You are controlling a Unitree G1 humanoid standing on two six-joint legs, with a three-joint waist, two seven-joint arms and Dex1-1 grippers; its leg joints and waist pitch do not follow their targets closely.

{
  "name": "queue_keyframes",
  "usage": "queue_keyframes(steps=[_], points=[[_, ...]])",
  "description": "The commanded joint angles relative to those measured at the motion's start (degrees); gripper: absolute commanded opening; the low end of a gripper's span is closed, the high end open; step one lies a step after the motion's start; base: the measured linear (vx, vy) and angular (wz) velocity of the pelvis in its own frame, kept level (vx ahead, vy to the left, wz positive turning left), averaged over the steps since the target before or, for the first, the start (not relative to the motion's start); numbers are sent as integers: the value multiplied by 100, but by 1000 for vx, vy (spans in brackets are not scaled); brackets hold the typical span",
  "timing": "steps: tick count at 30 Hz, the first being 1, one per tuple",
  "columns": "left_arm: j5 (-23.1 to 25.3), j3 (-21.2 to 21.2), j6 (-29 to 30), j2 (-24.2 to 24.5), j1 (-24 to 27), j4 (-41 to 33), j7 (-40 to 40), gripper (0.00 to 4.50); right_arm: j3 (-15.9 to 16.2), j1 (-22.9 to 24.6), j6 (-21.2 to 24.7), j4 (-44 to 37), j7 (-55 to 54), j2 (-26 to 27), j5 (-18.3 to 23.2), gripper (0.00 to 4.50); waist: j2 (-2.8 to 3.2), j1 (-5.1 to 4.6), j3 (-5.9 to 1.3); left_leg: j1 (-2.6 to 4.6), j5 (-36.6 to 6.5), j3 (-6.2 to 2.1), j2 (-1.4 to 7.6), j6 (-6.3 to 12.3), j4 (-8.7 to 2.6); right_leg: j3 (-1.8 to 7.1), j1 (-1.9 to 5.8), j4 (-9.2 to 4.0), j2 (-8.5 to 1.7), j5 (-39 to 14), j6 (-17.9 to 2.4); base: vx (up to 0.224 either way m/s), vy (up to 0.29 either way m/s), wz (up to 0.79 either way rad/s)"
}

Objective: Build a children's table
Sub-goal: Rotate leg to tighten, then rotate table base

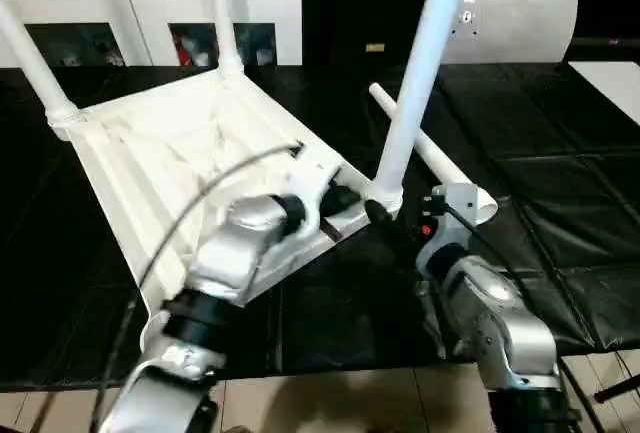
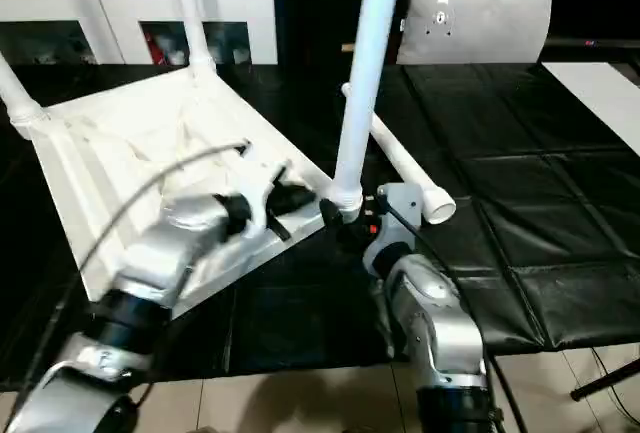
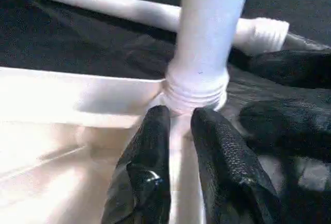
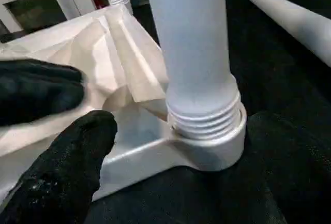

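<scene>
— Silver forearms first, closest to the head camera. What does the left gripper (image 1: 335, 201) have?

— Its two black fingers (image 3: 150, 146) stand a narrow slit apart, tips at the near corner of the tabletop (image 1: 190, 143), just under the threaded collar of the upright leg (image 1: 420, 63). A thin white edge of the tabletop shows in the slit; whether the fingers press on it I cannot tell.

— And the right gripper (image 4: 173, 146)?

— Spread wide. One finger (image 4: 67, 167) sits beside the corner socket (image 4: 217, 141) on the tabletop side, the other on the far side of the socket, over the black mat (image 1: 560, 203). Neither pinches the leg; the socket sits between them.

— How does the table itself look?

— White plastic, turned upside down on the mat, ribbed underside and raised rim facing up. The near leg stands in its round socket, leaning a little, with several rings of its thread still above the socket's rim.

— Further back?

— A loose leg (image 1: 430, 158) lies flat on the mat just behind the near corner, threaded end toward the right gripper. Two more legs stand at the far corners: the back-left leg (image 1: 30, 63) and the back-right leg (image 1: 222, 13). Beyond them are a white cabinet (image 1: 150, 13) and a grey-white pillow (image 1: 520, 18).
</scene>
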Motion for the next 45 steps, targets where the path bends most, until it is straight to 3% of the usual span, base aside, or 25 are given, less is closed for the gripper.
queue_keyframes(steps=[1,2,6,8,12,15,16,18,22,27,28,31,34,35,37,42,44,45], points=[[-41,178,279,109,108,-325,-1,91,74,25,119,-136,89,-53,5,450,43,5,-390,91,-1012,-43,181,172,-411,288,325,-385,-289,-996,-1110,0,0,0],[-41,178,279,109,108,-325,-1,91,74,25,119,-136,89,-53,5,450,43,5,-390,91,-1012,-43,181,172,-411,288,325,-385,-289,-996,-1110,0,0,0],[132,182,896,991,588,-1464,-208,91,698,147,441,-275,451,-396,-147,450,36,-5,-390,77,-948,-64,194,139,-429,278,336,-345,-275,-921,-1077,0,0,0],[158,147,1214,1350,814,-1910,-345,91,891,177,482,-257,535,-469,-235,450,70,-5,-380,104,-1035,-55,199,82,-425,293,304,-353,-277,-1073,-1060,0,0,0],[378,134,1978,2172,1222,-2657,-489,52,1087,188,458,-186,594,-468,-352,450,83,-3,-348,113,-1201,-48,190,-22,-457,295,265,-368,-246,-1253,-1026,0,0,0],[783,185,2415,3184,1589,-3038,-453,20,1243,165,532,-226,590,-500,-318,450,92,-10,-332,140,-1459,-71,185,-135,-474,297,245,-373,-246,-1529,-893,0,0,0],[795,195,2431,3228,1606,-3045,-454,20,1249,164,535,-227,591,-501,-317,450,89,-31,-317,117,-1503,-71,170,-133,-486,295,248,-381,-233,-1614,-860,0,0,0],[949,268,2587,3668,1760,-3105,-443,6,1320,149,552,-209,617,-512,-323,450,95,-44,-309,145,-1620,-76,164,-173,-487,301,224,-409,-229,-1785,-797,0,0,0],[957,240,2748,3915,1857,-3140,-450,6,1407,140,545,-163,656,-505,-356,450,95,-30,-290,169,-1896,-92,164,-257,-503,308,200,-433,-249,-1999,-775,0,0,0],[575,-30,3007,3762,1824,-3165,-648,6,1539,27,453,83,679,-458,-442,450,85,-26,-306,154,-1840,-94,154,-273,-498,318,209,-418,-261,-1897,-842,0,0,0],[567,-148,3017,3784,1824,-3153,-703,6,1559,-11,426,158,659,-449,-461,450,115,-14,-312,165,-1828,-94,156,-274,-493,322,208,-423,-266,-1870,-845,0,0,0],[542,-351,3057,3762,1837,-3107,-806,6,1574,-150,465,442,545,-425,-528,450,100,-30,-323,141,-1716,-90,147,-266,-486,323,229,-399,-252,-1673,-888,0,0,0],[486,-710,3201,4195,1947,-3243,-1170,6,1589,-306,420,752,481,-422,-623,450,95,-31,-323,145,-1711,-86,136,-258,-480,324,226,-394,-259,-1758,-898,0,0,0],[449,-834,3209,4373,1982,-3323,-1302,6,1581,-372,370,866,472,-407,-641,450,134,-30,-319,148,-1733,-94,141,-260,-485,326,219,-388,-257,-1759,-908,0,0,0],[235,-1014,3201,4610,2016,-3514,-1592,6,1572,-560,202,1209,448,-357,-684,450,112,-41,-323,163,-1780,-88,145,-279,-478,324,207,-383,-258,-1732,-959,0,0,0],[-173,-1121,3096,4509,1961,-3706,-2002,6,1522,-927,-105,1869,370,-252,-742,450,117,-57,-310,161,-1818,-86,139,-350,-474,330,217,-370,-251,-1742,-998,0,0,0],[-438,-1136,3057,4258,1866,-3772,-2151,6,1477,-1141,-233,2148,334,-194,-773,450,32,-75,-316,148,-1722,-73,138,-322,-475,338,230,-364,-247,-1714,-989,0,0,0],[-541,-1188,3001,4207,1817,-3824,-2234,6,1470,-1224,-294,2258,321,-178,-793,450,68,-76,-323,152,-1658,-79,133,-342,-467,342,236,-350,-256,-1699,-1017,0,0,0]])
